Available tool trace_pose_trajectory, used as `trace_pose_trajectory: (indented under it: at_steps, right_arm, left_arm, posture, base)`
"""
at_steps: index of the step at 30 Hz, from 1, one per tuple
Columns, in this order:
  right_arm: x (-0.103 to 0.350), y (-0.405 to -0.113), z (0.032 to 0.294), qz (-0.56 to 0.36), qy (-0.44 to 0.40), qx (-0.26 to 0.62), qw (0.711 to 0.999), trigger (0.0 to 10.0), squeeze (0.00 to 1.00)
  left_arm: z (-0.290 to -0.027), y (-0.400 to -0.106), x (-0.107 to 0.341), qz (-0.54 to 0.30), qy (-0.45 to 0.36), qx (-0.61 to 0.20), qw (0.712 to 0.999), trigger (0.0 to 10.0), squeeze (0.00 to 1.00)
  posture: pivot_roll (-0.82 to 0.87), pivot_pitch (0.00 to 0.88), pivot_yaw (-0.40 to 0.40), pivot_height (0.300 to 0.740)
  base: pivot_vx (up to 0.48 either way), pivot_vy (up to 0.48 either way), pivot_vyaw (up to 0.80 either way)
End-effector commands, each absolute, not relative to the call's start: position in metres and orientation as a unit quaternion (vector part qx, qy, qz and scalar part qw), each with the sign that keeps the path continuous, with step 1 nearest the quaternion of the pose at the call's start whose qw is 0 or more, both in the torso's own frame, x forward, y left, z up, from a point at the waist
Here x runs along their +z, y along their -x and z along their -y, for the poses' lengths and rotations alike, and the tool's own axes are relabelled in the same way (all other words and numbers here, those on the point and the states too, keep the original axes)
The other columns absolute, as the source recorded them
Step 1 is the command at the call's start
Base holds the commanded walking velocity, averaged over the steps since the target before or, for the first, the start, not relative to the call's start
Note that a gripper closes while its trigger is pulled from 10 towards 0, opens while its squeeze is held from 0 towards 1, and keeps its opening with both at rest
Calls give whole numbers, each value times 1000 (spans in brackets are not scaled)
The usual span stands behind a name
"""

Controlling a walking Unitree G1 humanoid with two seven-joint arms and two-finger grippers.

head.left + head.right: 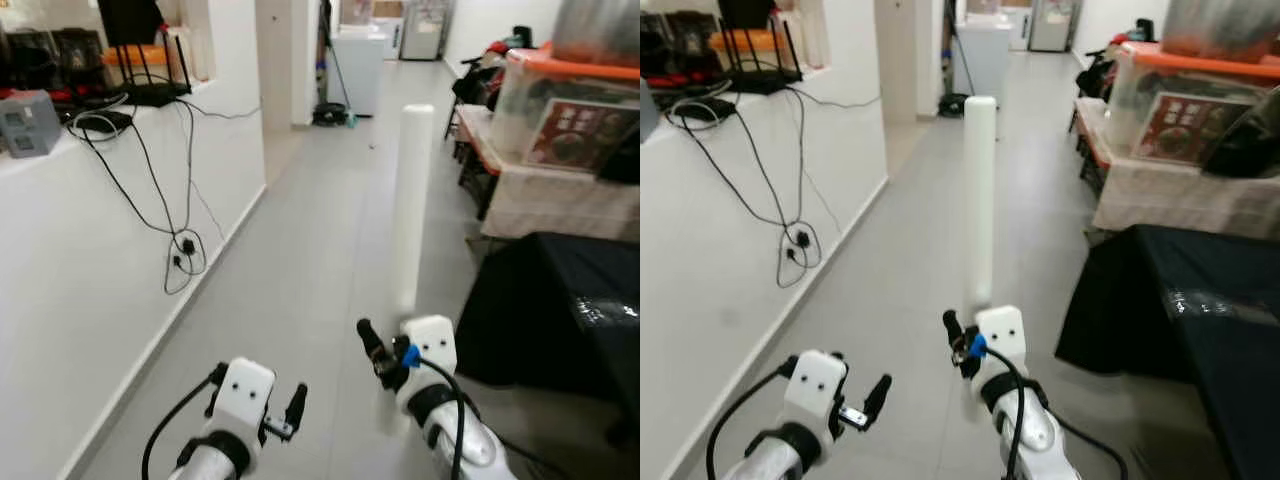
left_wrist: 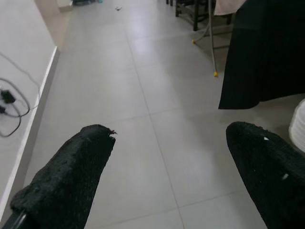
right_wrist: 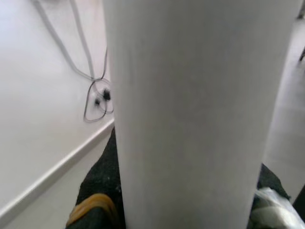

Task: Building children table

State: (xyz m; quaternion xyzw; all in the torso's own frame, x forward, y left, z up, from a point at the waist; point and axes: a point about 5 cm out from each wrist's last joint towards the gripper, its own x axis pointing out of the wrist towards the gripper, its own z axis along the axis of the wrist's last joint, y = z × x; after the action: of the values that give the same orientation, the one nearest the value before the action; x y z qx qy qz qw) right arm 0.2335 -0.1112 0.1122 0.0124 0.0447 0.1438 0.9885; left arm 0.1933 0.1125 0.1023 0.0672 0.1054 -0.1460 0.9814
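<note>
A long white cylindrical table leg (image 1: pixel 412 200) stands nearly upright in front of me, over the grey hallway floor. My right gripper (image 1: pixel 390 345) is shut on its lower part. In the right wrist view the leg (image 3: pixel 200 114) sits between the black fingers (image 3: pixel 102 186). My left gripper (image 1: pixel 290 405) hangs lower to the left, open and holding nothing. The left wrist view looks between its spread fingertips (image 2: pixel 86 157) down at bare floor tiles.
A white low wall (image 1: pixel 90 230) with a router and dangling cables runs along the left. On the right are a black-draped table (image 1: pixel 570 300) and a cluttered table with an orange-lidded clear bin (image 1: pixel 570 100). A white appliance (image 1: pixel 358 65) stands down the hallway.
</note>
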Motion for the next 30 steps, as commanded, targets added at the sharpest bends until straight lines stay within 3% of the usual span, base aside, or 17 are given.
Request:
trace_pose_trajectory:
  at_steps: [1, 6, 26, 30]
  right_arm:
    - [117, -236, 111, -31, -14, 146, 989, 10000, 0]
    - [118, -235, 109, -26, -9, 154, 988, 10000, 0]
    - [118, -235, 108, -22, 2, 159, 987, 10000, 0]
    - [118, -235, 107, -19, 3, 159, 987, 10000, 0]
  left_arm:
    - [-113, -193, 100, -111, -66, -144, 981, 10000, 0]
    - [-113, -193, 100, -111, -66, -144, 981, 10000, 0]
    - [-113, -194, 100, -111, -67, -144, 981, 10000, 0]
    - [-113, -195, 100, -111, -68, -143, 981, 10000, 0]
  posture:
    - [84, 0, -79, 740]
    - [85, 0, -80, 740]
    - [83, 0, -78, 740]
    - [84, 0, -77, 740]
  base:
    - [-330, 0, 0]
    - [-334, 0, 0]
    - [-348, 0, 800]
    - [-353, 0, 150]
